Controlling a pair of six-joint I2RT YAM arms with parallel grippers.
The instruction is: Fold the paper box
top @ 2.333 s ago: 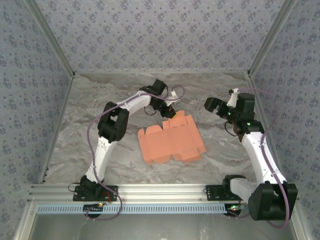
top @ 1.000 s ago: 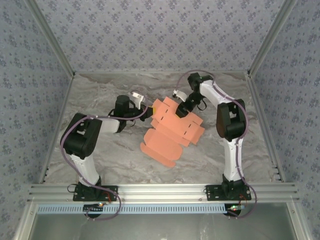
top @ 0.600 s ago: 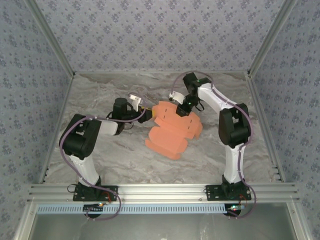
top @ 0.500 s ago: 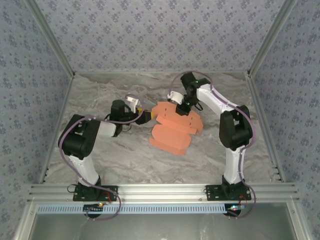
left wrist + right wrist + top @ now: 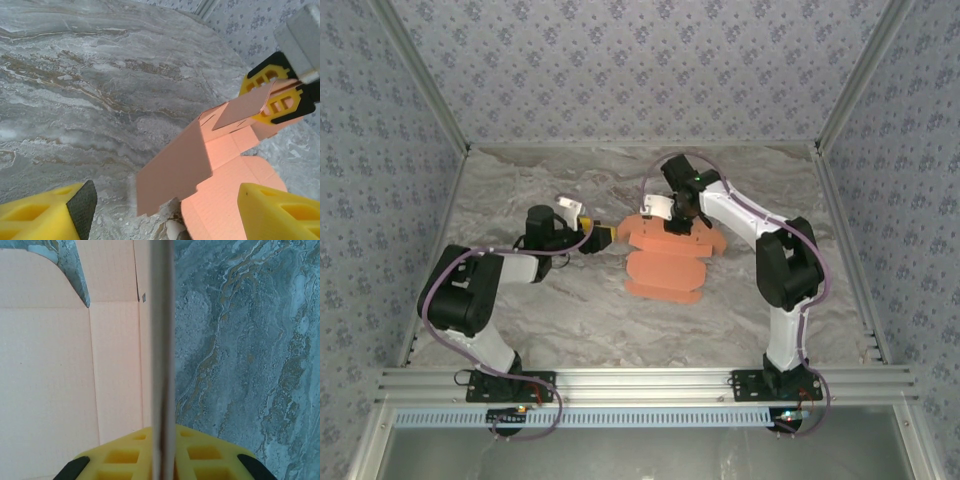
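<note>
Item: paper box [image 5: 665,262], salmon-orange thin card, partly folded, lying on the grey marbled table [image 5: 520,300] at about its middle, between the two arms. Its rounded flaps lie flat toward the near side. The far edge is raised. From the left wrist, one panel is seen lifted at a slant off the table, with a narrow flap above it. Right gripper [image 5: 163,434]: jaws pressed together on a thin upright flap at the box's far edge. The card's edge runs as a pale line straight up between the yellow pads [image 5: 125,455], and the rest of the sheet spreads out flat to one side of it. The left wrist view confirms this pinch: black-and-yellow fingers sit on either side of the narrow flap. Left gripper [image 5: 604,237]: low over the table at the box's left edge, pointing toward it, jaws spread wide. Its yellow fingers [image 5: 45,215] stand well apart with the slanted panel seen between them, ahead of the tips. Neither pad touches the card and nothing is held.
</note>
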